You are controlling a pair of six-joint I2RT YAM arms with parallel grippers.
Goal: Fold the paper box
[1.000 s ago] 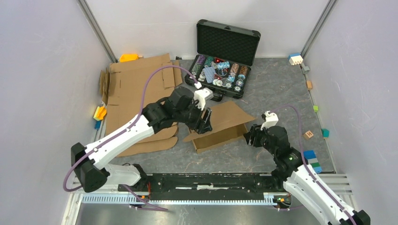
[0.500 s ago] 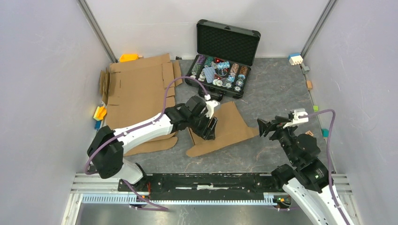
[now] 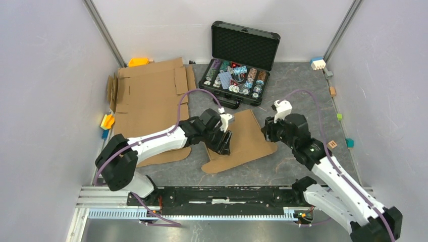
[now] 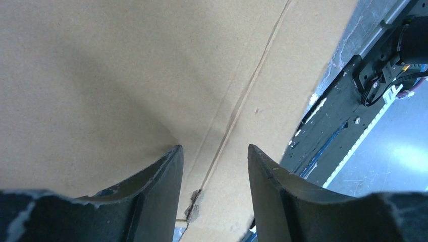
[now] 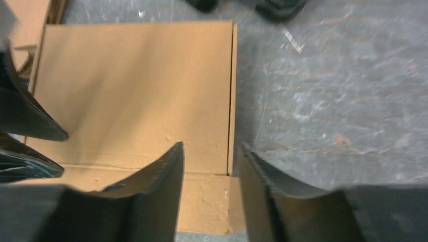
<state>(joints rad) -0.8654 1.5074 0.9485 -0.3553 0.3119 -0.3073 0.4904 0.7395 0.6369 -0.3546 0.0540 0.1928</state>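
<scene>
Near edge: black rail [image 3: 222, 195] running across, both arm bases parked on it

Near right: small stack of blue and green blocks [image 3: 335, 174] just beside the right arm, wooden cube [image 3: 331, 145] a bit further back

Middle of the table [image 3: 298, 96]: paper box [image 3: 247, 136], plain brown, shallow, lid folded down over its standing walls, on the grey top, one pointy flap aimed back toward the rail, sitting between the two grippers

Left gripper [image 3: 225, 143]: down over the box's left part, claw apart, nothing pinched; in its wrist view, fingers [image 4: 151, 196] framing bare cardboard and a crease line through the gap; actually touching or not, can't tell

Right gripper [image 3: 266, 132]: up at the box's right edge, claw spread as well and holding nothing; in its wrist view, fingers [image 5: 146, 191] hanging over the box's right-hand border with grey table alongside; contact, honestly can't tell

Just behind the box: black case [image 3: 245, 48], lid propped open with foam lining showing, colourful chips [image 3: 234, 78] packed in the bottom half

Far left: cardboard sheets [image 3: 151, 96] spread flat, left arm stretched across their near part

Far corners: orange block [image 3: 138, 62] behind the sheets, white and blue block [image 3: 318, 63] over on the right
</scene>
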